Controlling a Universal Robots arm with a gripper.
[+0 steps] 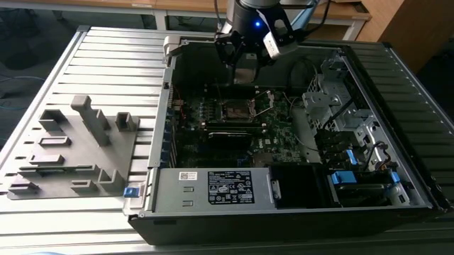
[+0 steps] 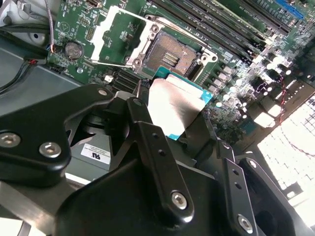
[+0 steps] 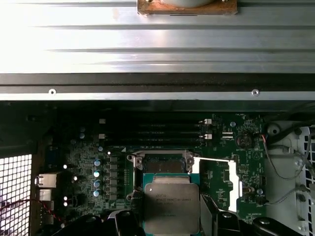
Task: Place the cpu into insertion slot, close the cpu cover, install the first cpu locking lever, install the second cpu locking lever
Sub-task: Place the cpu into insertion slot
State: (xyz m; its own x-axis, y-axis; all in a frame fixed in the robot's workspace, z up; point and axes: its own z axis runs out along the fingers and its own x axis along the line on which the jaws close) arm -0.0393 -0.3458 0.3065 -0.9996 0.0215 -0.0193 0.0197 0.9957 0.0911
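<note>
The cpu (image 2: 173,104), a flat square chip with a dull silver top and a green edge, sits between my gripper's (image 2: 172,112) black fingers (image 2: 141,129), which are shut on it. In the first wrist view the cpu (image 3: 171,205) hangs just short of the insertion slot (image 3: 162,166), above the board. The insertion slot (image 2: 170,54) lies bare, dark in the middle with a silver rim. Beside it the cpu cover (image 2: 114,33) is swung open and lies back over the green board. In the exterior view my gripper (image 1: 245,76) hovers inside the open case, above the insertion slot (image 1: 237,110).
Long black memory slots (image 3: 157,130) run beside the socket. A silver drive cage (image 1: 332,109) and cables stand at the exterior view's right, and the power supply (image 1: 221,187) is at the front. A grey fixture tray (image 1: 71,154) rests outside the case at the left.
</note>
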